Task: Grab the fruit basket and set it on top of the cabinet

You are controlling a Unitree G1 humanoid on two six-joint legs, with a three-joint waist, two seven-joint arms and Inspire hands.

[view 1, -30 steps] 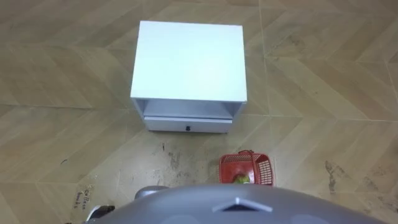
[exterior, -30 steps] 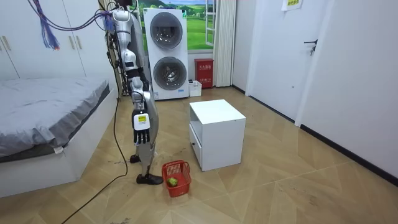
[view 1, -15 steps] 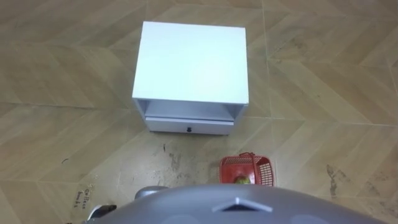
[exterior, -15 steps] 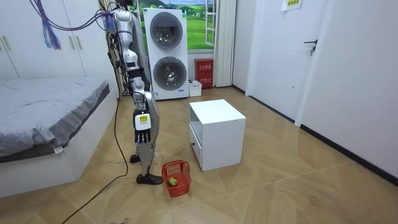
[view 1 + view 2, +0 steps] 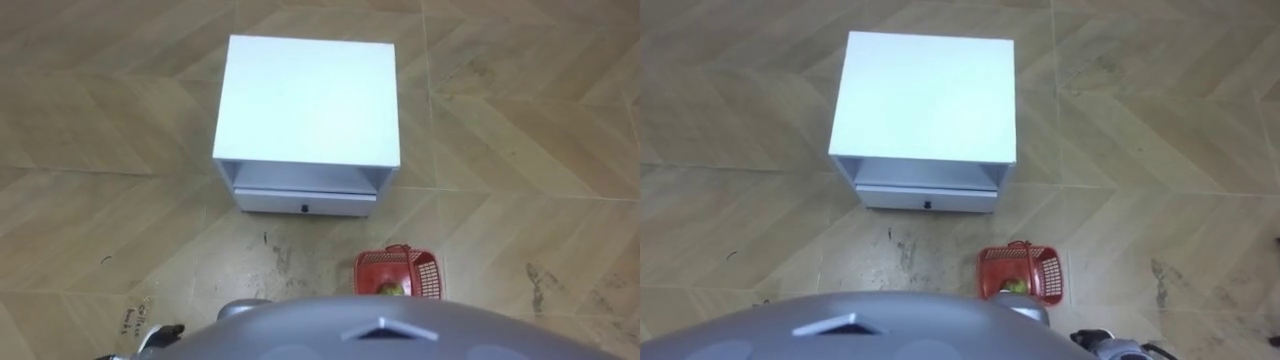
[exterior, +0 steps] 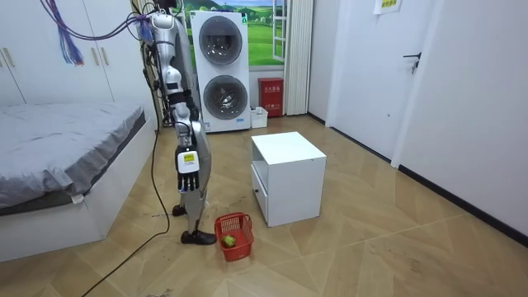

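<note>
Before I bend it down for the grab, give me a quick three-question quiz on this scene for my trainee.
1. True or false: the red basket is already held in the right hand.
2. The basket stands on the robot's: A left, B right, C behind it?
3. Fill in: the drawer of the white cabinet is ____.
Key: 1 false, it sits on the floor while the hand hangs at the robot's side; 2 B; 3 shut.
</note>
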